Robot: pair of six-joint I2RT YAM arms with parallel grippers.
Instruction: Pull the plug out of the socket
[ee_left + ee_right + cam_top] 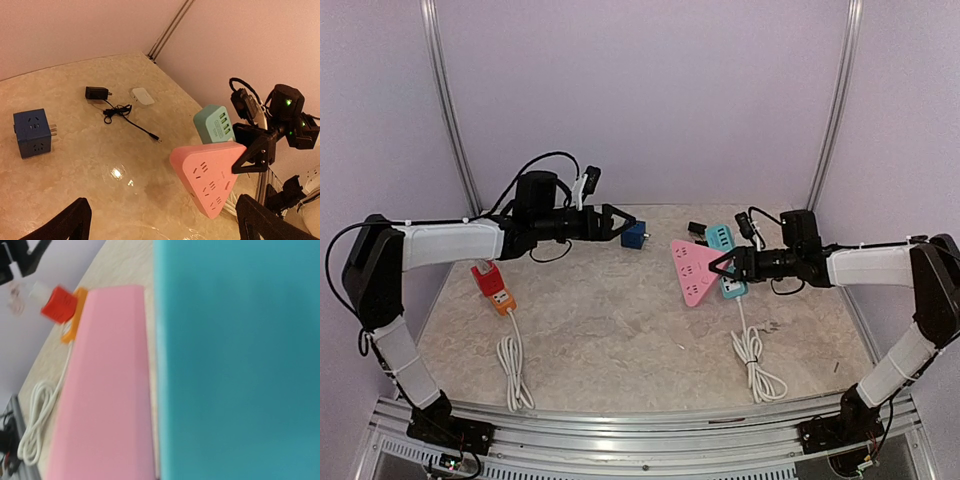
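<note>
The pink triangle plug sits on the teal power strip by the right fingers; I cannot tell their hold. The left fingers are wide open and empty. They should pinch pink firmly and pull straight.

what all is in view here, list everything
plug: 1, red, on the orange strip's far end
orange strip: 1, orange, left side
cube: 1, blue, far middle
triangle socket: 1, pink, right of centre
teal strip: 1, teal, beside the triangle socket
cords: 2, white, coiled near front
adapter: 1, black, far side, with cable
small pad: 1, white, beside adapter
table: 1, beige marble
left gripper: open, by cube
right gripper: at triangle socket, state unclear
</note>
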